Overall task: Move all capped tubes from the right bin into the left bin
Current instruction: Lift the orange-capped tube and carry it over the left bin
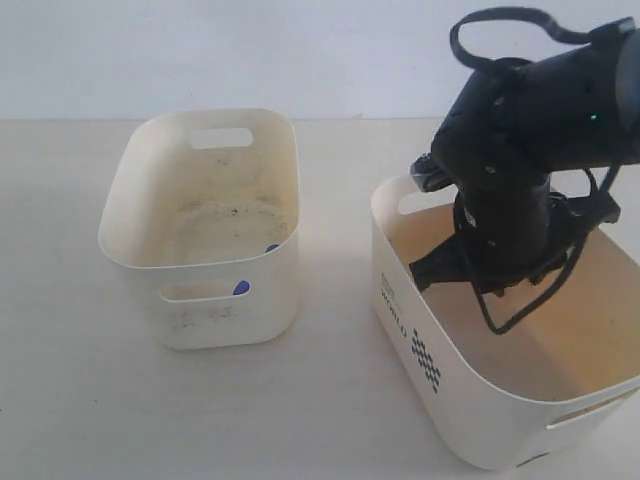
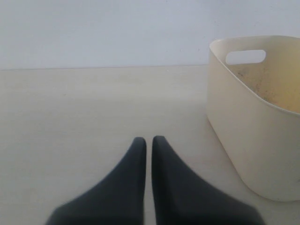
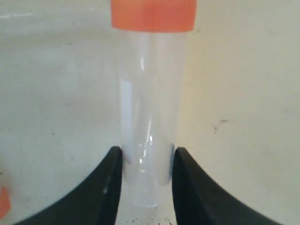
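A small clear plastic tube [image 3: 149, 103] with an orange screw cap [image 3: 153, 15] was pinched by the right pincer [image 3: 146, 157]. One black finger was pressed against each side of the tube, at the end away from the cap. The tube's body was seen to be round and transparent, with bright streaks of reflection along its length, and nothing could be made out inside it.

Behind the tube lay the yellowish-stained inside of the cream plastic tub with a black dot pattern and lettering printed on its side [image 1: 425, 355]. This tub was placed on the right of the pale bench [image 1: 80, 400]. The black right arm [image 1: 520, 150] was seen reaching down into it from above. A sliver of a second orange piece [image 3: 3, 201] was caught at the edge of the right wrist view; what it belonged to could not be told.

Well apart, on the left of the bench, the plain-sided cream plastic tub [image 1: 200, 320] with oval handle slots was found, with dark specks scattered inside it. Two small blue rounded pieces were noted at its near right side. One [image 1: 241, 288] was seen through the near handle slot and the other [image 1: 272, 247] just above the near rim. No tube bodies could be made out there.

The left pincer [image 2: 146, 139] was held over bare bench near this tub and outside it. Its black fingers were pressed almost together, with nothing between them.
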### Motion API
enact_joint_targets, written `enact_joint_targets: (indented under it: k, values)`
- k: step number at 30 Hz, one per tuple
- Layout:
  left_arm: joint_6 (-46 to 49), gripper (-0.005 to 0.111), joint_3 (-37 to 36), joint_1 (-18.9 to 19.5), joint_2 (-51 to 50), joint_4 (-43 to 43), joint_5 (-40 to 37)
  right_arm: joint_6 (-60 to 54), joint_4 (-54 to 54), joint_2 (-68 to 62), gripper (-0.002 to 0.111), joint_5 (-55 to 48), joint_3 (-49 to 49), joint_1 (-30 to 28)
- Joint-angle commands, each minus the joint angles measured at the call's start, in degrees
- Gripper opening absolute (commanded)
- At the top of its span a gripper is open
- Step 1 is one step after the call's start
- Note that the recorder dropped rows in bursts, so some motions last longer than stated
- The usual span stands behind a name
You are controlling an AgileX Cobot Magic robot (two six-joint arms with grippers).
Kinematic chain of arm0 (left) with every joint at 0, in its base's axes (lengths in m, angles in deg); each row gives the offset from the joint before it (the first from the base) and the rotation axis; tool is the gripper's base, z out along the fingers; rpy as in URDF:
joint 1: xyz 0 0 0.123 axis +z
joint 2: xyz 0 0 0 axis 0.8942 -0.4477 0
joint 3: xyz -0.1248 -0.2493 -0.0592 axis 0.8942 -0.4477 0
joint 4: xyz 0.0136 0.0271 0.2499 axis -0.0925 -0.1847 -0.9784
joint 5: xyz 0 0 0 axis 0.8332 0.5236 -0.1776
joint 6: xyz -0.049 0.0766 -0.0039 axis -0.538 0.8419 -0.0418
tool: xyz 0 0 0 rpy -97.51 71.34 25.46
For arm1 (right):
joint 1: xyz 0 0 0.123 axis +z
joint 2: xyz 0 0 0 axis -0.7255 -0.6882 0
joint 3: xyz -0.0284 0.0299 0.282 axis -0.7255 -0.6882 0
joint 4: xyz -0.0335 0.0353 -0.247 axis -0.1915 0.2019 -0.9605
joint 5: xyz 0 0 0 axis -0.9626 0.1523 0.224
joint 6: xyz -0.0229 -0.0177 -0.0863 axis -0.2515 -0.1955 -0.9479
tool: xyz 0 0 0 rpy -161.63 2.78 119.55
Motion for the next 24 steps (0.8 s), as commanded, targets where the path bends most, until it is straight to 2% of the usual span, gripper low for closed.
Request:
enact_joint_targets:
  k: [1, 9, 15, 19, 24]
  values:
    - [-0.5, 0.004, 0.2, 0.0, -0.2, 0.4, 0.3, -1.3, 2.4, 4.9, 0.000, -0.6, -0.2, -0.4]
    - [-0.5, 0.004, 0.2, 0.0, -0.2, 0.4, 0.4, -4.8, 8.2, 13.9, 0.000, -0.4, -0.2, -0.4]
    - [-0.5, 0.004, 0.2, 0.0, -0.2, 0.4, 0.4, -7.0, 12.1, 22.9, 0.000, 4.7, -0.2, -0.4]
    - [-0.5, 0.004, 0.2, 0.0, -0.2, 0.4, 0.4, -12.4, 21.8, 27.4, 0.000, 15.0, -0.2, 0.4]
    - [-0.5, 0.004, 0.2, 0.0, -0.2, 0.4, 0.4, -16.3, 33.8, 25.9, 0.000, 31.9, -0.2, 6.1]
